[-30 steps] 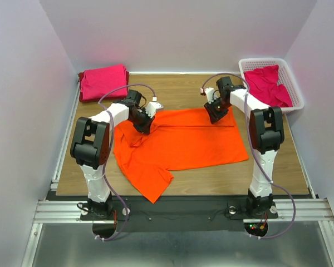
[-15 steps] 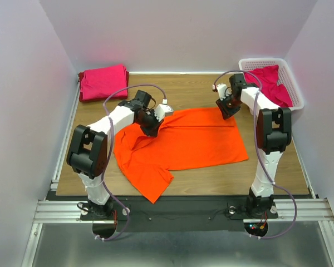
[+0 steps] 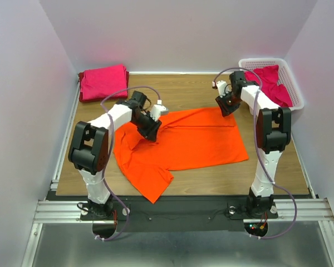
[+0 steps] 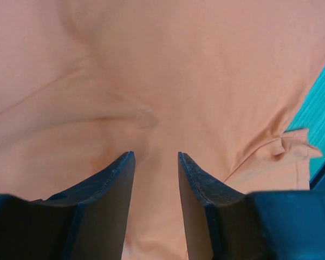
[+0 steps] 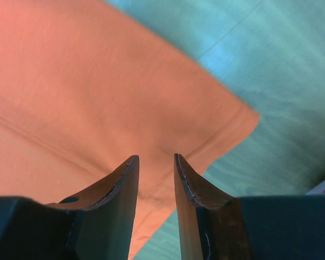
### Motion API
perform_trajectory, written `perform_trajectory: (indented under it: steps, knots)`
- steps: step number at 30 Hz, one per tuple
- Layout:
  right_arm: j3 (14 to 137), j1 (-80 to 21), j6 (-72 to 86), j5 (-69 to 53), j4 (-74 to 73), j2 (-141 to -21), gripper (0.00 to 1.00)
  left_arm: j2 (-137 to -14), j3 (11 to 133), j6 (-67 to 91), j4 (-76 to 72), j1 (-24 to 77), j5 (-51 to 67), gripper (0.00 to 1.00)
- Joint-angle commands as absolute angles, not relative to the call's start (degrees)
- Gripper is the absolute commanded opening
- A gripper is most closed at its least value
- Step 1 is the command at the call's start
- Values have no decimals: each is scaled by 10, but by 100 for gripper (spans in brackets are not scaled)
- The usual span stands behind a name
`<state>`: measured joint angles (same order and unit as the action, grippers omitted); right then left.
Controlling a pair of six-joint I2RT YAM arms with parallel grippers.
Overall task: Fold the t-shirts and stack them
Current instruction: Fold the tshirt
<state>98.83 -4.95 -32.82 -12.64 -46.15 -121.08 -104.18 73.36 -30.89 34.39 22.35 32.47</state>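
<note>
- Centrally, the orange t-shirt (image 3: 195, 142) is lying spread on the worktop (image 3: 189, 92).
- Left hand (image 4: 156, 155) is hovering released over its left part.
- Right hand (image 5: 155, 157) is hovering released above its far right corner.

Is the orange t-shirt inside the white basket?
No, the orange t-shirt lies spread on the wooden table, and the white basket at the far right corner holds only magenta-pink cloth.

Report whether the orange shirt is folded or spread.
Partly folded: the orange shirt lies flat on the table, its far edge apparently turned over along a crease, one sleeve sticking out near-left.
</note>
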Motion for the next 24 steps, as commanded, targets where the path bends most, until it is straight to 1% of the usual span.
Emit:
perform_trajectory:
  steps: [1, 3, 4, 7, 8, 11, 14, 17, 21, 23, 24]
  knots:
    - [1035, -53, -316, -136, -456, -1230, 38, -1005, 809, -284, 345, 124, 371, 49]
    - [1046, -54, -308, -135, -457, -1242, 38, -1019, 823, -270, 336, 85, 376, 51]
    - [1053, -54, -305, -134, -457, -1254, 38, -1026, 835, -259, 328, 47, 382, 51]
    - [1055, -54, -301, -131, -457, -1273, 38, -1062, 848, -247, 319, 5, 379, 50]
    - [1052, -54, -301, -127, -456, -1275, 38, -1070, 849, -244, 309, -21, 374, 49]
    - [1037, -53, -311, -106, -457, -1281, 38, -1092, 841, -233, 283, -47, 354, 41]
    - [1027, -50, -319, -84, -456, -1293, 37, -1114, 831, -223, 263, -61, 330, 34]
    - [1029, -43, -318, -56, -454, -1307, 36, -1134, 817, -209, 233, -71, 304, 25]
    - [1044, -33, -308, -36, -454, -1323, 36, -1183, 832, -194, 218, -80, 278, 19]
    - [1053, -33, -305, -41, -454, -1324, 36, -1204, 866, -186, 221, -81, 274, 19]
    - [1066, -33, -298, -47, -454, -1323, 36, -1230, 901, -185, 228, -81, 275, 18]
